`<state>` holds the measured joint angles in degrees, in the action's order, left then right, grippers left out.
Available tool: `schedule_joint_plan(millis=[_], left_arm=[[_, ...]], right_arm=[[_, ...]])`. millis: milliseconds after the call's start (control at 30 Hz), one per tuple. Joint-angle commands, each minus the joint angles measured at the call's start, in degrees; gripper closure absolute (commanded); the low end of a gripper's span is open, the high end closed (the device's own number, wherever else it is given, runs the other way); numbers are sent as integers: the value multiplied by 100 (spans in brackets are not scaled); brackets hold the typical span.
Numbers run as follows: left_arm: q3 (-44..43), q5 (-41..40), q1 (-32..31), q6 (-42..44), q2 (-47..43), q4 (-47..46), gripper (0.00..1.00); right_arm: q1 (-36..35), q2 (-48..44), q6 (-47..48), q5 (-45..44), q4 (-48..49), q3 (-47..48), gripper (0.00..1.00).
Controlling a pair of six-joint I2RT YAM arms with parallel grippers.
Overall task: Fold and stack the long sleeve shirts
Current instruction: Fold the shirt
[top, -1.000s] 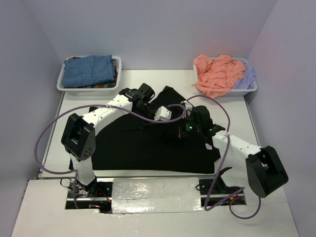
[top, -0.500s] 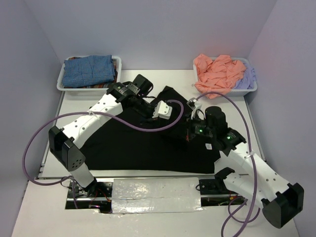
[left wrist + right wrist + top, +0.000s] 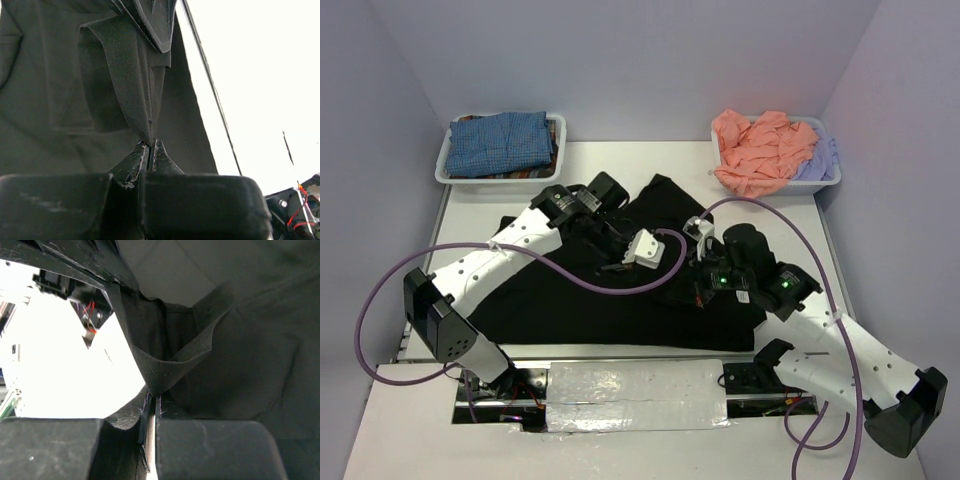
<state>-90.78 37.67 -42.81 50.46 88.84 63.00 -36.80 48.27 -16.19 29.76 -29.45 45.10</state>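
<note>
Black shirt point(image 3: 570, 300) lies spread on the desk point(image 3: 660, 160), long axis left-right, near hem along the desk's near edge. Left claw point(image 3: 149, 145) is clamped on a lifted peak of it. Right claw point(image 3: 152, 399) likewise, pinching a doubled edge. The two pinches sit side by side mid-shirt, the left slightly farther back, with a broad flat stretch of cloth nearward of both. I'd judge the fold has to travel across the short axis, arms in step. Cloth is matte and limp, tents into sharp creases, likely sags between pinches. Far corners: folded checked shirt point(image 3: 500, 143) in the left bin point(image 3: 442, 172); crumpled pink shirt point(image 3: 760, 150) and lavender shirt point(image 3: 817, 160) in the right bin point(image 3: 832, 180).
</note>
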Motion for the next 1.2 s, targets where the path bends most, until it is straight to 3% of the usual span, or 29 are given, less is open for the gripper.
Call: schedule_joint_plan(millis=[0, 33, 67, 133, 167, 233, 333, 467, 600, 700, 733, 800, 900, 1100, 1167], left_arm=[[314, -260, 97, -141, -191, 380, 100], [368, -252, 106, -194, -148, 301, 100], [429, -217, 97, -229, -104, 126, 100], [500, -164, 97, -325, 123, -33, 100], [526, -164, 97, -378, 229, -225, 100], [518, -225, 97, -484, 572, -446, 100], [421, -435, 97, -511, 1064, -832, 100], [255, -646, 97, -414, 1583, -1342, 100], [341, -770, 97, -116, 1611, -1527, 100], [596, -1094, 97, -106, 1584, -1931, 100], [640, -1191, 97, -124, 1593, -2158, 100], [711, -1244, 53, -167, 1610, -2371, 100], [702, -1236, 18, -150, 1663, -2538, 100], [895, -1394, 18, -27, 1672, -2723, 100], [1001, -1446, 9, -53, 1689, -2758, 100]], right_arm=[[6, -151, 90, -207, -1125, 8, 100], [6, -212, -24, -199, -1063, -106, 98], [-3, -222, -95, -181, -871, -324, 82], [6, -222, -253, -68, -650, -528, 63], [6, -213, -393, -67, -432, -720, 41], [14, -239, -621, -442, -298, -879, 25], [119, -274, -955, -1266, -254, -933, 10], [594, -283, -1272, -1552, -44, -1012, 10], [796, -231, -1563, -1175, 843, -1284, 17], [999, 14, -1861, -1069, 1415, -1486, 29], [1034, 77, -1914, -1095, 1590, -1556, 38], [1096, 191, -2011, -1253, 1740, -1601, 43], [1166, 585, -2169, -1367, 2162, -1680, 42], [1219, 1744, -2336, -1130, 3261, -1627, 24], [1219, 1992, -2389, -1148, 3507, -1697, 22]])
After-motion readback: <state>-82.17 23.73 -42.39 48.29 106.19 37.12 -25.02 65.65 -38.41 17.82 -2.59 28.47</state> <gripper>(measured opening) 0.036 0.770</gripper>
